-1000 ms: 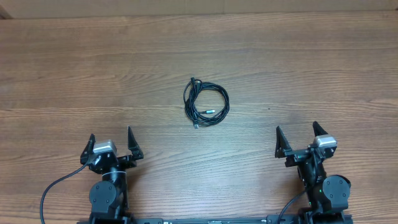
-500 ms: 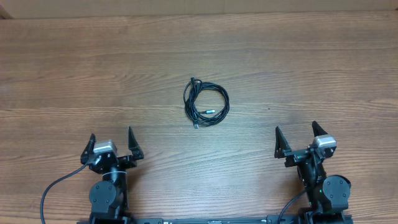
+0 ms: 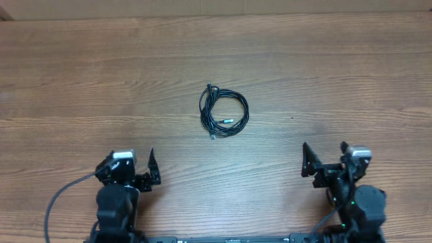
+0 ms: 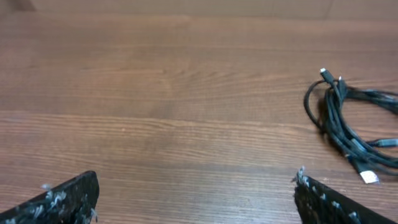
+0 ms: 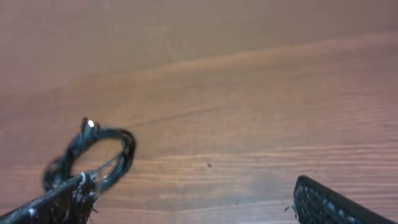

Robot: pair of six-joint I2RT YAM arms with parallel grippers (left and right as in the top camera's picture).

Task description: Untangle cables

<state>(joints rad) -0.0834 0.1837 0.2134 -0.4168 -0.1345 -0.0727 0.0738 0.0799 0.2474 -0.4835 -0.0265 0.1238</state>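
The cables (image 3: 223,112) lie as a small coiled bundle of thin black cords with small plug ends on the wooden table (image 3: 337,74), near its middle. They show at the right of the left wrist view (image 4: 351,127) and at the lower left of the right wrist view (image 5: 93,155). My left gripper (image 3: 129,172) is open and empty, near the front edge, left of and well short of the bundle. My right gripper (image 3: 325,162) is open and empty at the front right. In the wrist views the jaws (image 4: 196,193) (image 5: 189,199) stand wide apart over bare wood.
Thick black wires (image 3: 61,202) run from the arm bases at the front edge. The table's far edge (image 3: 216,16) meets a pale wall at the top.
Both arms have shifted: the left gripper has turned and moved slightly right and toward the front, the right gripper slightly toward the front. The cables have not moved.
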